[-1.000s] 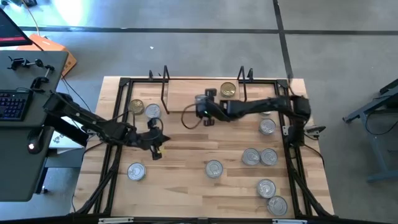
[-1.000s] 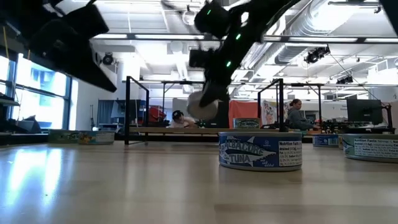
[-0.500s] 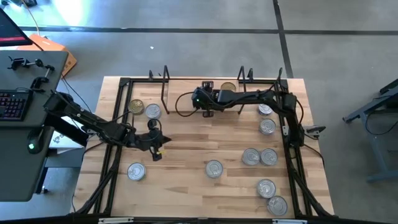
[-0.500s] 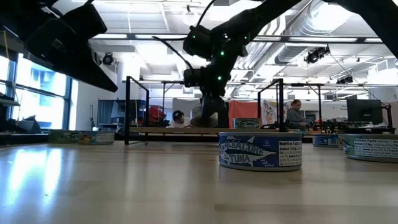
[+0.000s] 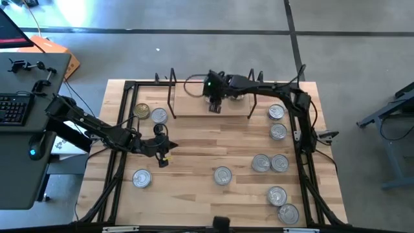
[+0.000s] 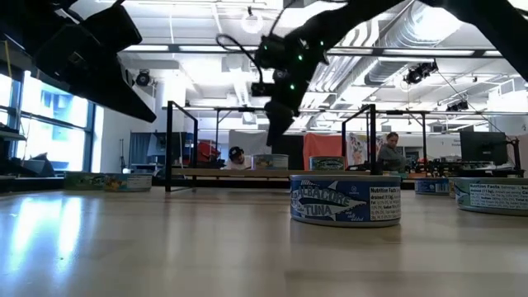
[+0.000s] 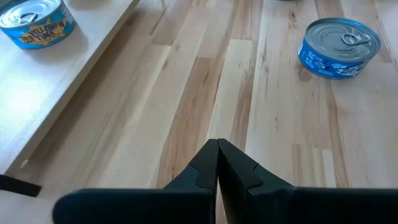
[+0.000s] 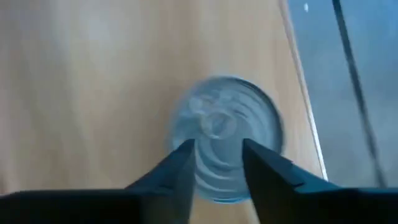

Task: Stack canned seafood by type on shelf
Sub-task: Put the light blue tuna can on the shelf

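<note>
A: Which step is this?
B: Looks like release. Right gripper [image 8: 216,163] hangs above 1 silver-lidded tin [image 8: 225,135] on the shelf [image 5: 194,107], fingers spread, not gripping. Left gripper [image 7: 217,149] waits pinched closed, holding nothing.
A: Next?
B: Probably lift clear and fetch a matching tin.

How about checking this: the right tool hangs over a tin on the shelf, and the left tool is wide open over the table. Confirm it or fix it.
Not quite. The left tool is shut, its fingers pressed together over the table, as the left wrist view shows. The rest holds: the right tool hangs over a tin on the shelf.
</note>
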